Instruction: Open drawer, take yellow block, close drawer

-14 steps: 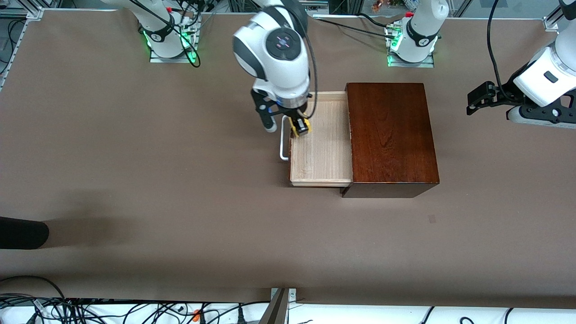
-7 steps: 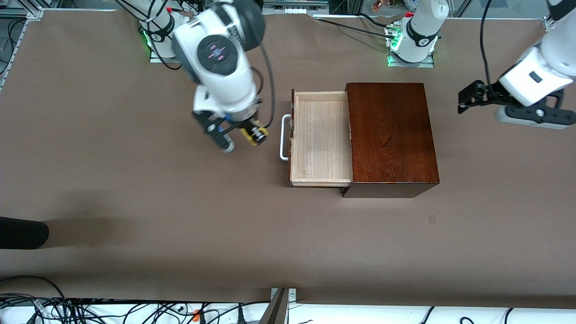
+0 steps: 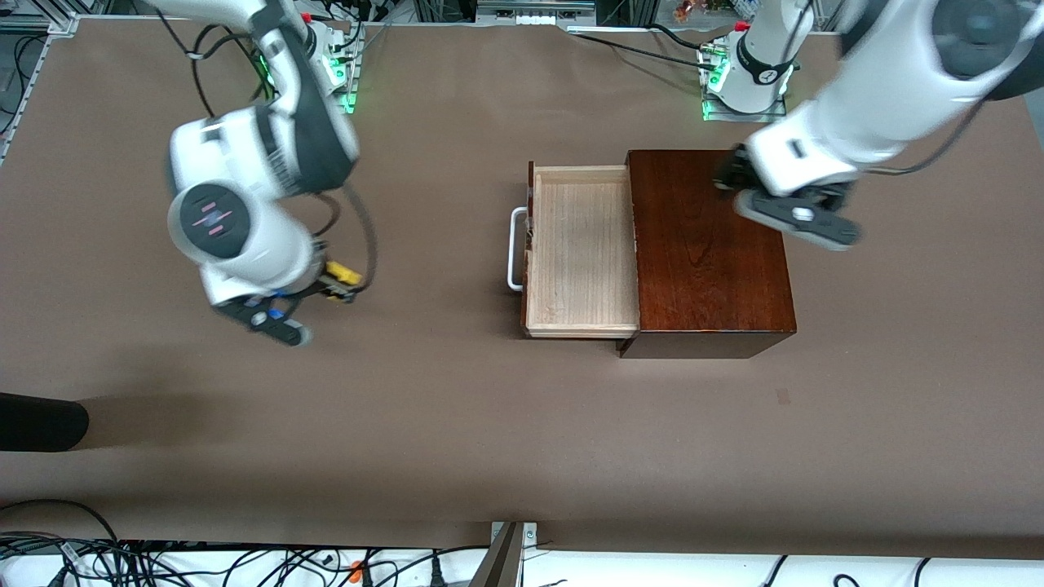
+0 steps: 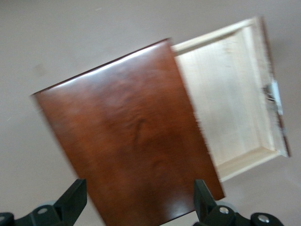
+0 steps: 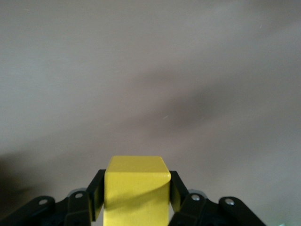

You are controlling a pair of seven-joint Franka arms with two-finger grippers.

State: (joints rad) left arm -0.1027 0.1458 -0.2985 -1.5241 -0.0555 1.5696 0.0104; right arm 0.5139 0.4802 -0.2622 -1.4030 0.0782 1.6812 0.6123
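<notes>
Since a second ago the right gripper (image 3: 333,281) has carried the yellow block (image 3: 342,274) out of the drawer (image 3: 581,249) and well away toward the right arm's end of the table (image 3: 457,424); the left gripper (image 3: 734,175), which had hung off past the dark-wood box (image 3: 708,244), has swung in and now sits over the box's top.

The right gripper's fingers (image 5: 178,192) are clamped on the block from both sides, and it hangs over bare table, well apart from the drawer; the left gripper's jaws stand apart with nothing between them, as its wrist view shows.

By my judgement the opening and the taking are done; what is left is to set the block down and push the drawer shut, and the left arm looks placed for that.

The drawer stands pulled out and empty, its white bar handle (image 3: 514,249) facing the right arm's end; its long axis runs toward and away from the front camera, and it slides across that, into the box.
</notes>
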